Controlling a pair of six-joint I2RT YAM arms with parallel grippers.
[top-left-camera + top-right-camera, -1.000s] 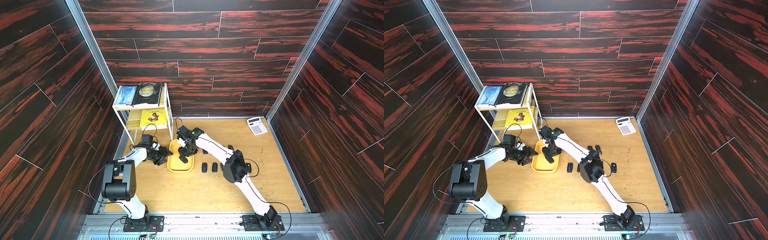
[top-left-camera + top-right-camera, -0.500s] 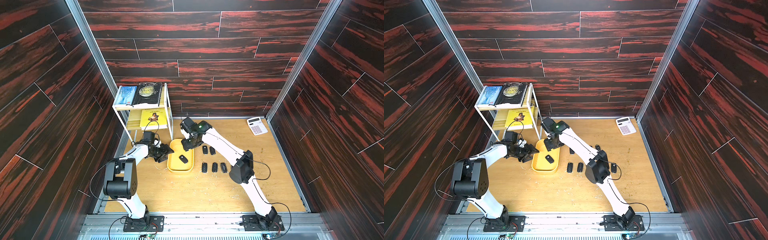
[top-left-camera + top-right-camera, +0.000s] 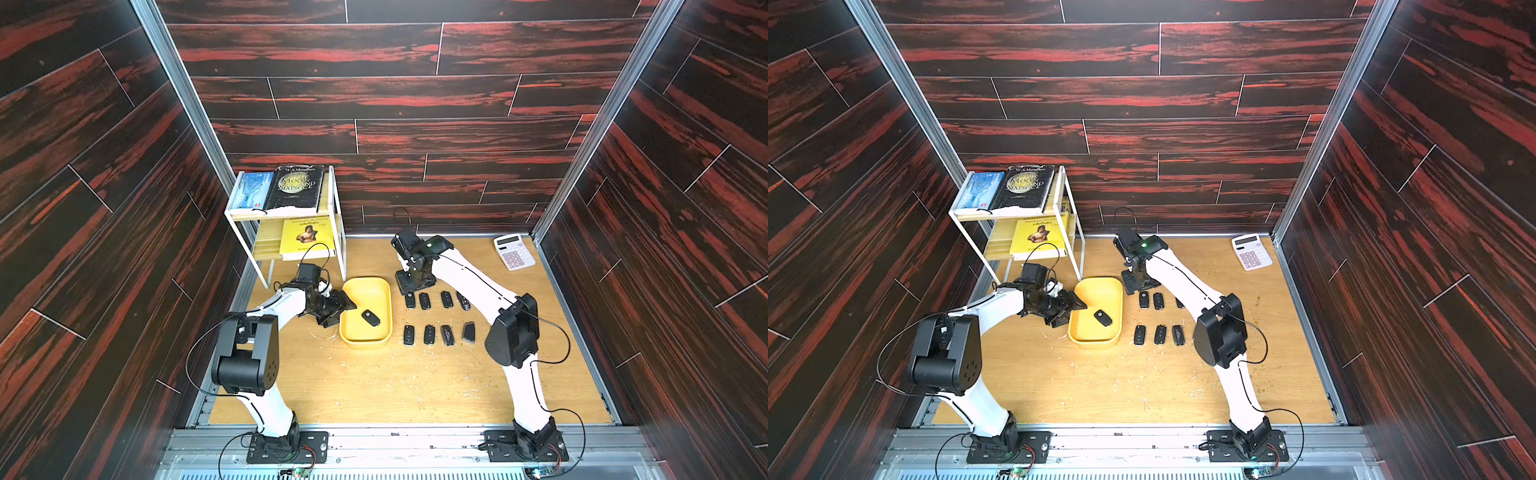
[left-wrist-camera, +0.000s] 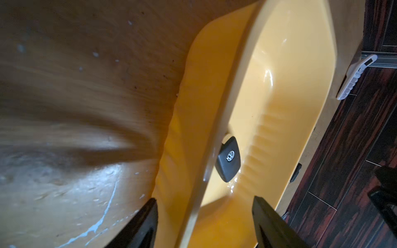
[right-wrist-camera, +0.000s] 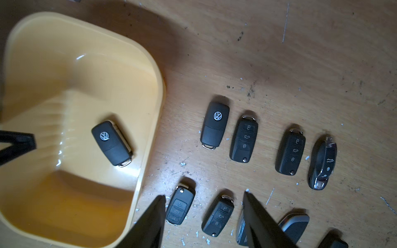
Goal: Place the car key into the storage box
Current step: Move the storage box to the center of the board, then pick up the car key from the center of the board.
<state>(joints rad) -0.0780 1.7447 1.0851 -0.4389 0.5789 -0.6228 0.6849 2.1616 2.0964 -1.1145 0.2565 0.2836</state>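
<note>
While the wooden table [image 3: 374, 386] fills the lower middle of both top views, a white shelf rack [image 3: 286, 216] holding books [image 3: 295, 189] stands at its upper left. The left arm [image 3: 274, 303] reaches in from the lower left, and the right arm [image 3: 478, 282] from the lower right. The yellow storage box [image 3: 368, 291] sits at centre frame, near the rack's foot. A calculator [image 3: 514, 252] lies at the table's upper right corner.

The left gripper [image 3: 343, 311] has its jaws spread astride the box's left rim, one finger outside and one inside. In the blurred wrist view it is hard to tell whether the outer finger touches the wall. The right gripper [image 3: 411, 289] hangs just right of the box's upper end, jaws apart and empty.

Nine key fobs [image 3: 429, 334] lie in two rows right of the box. The car key [image 3: 370, 318] lies logo-up on the box floor, touching neither gripper.
</note>
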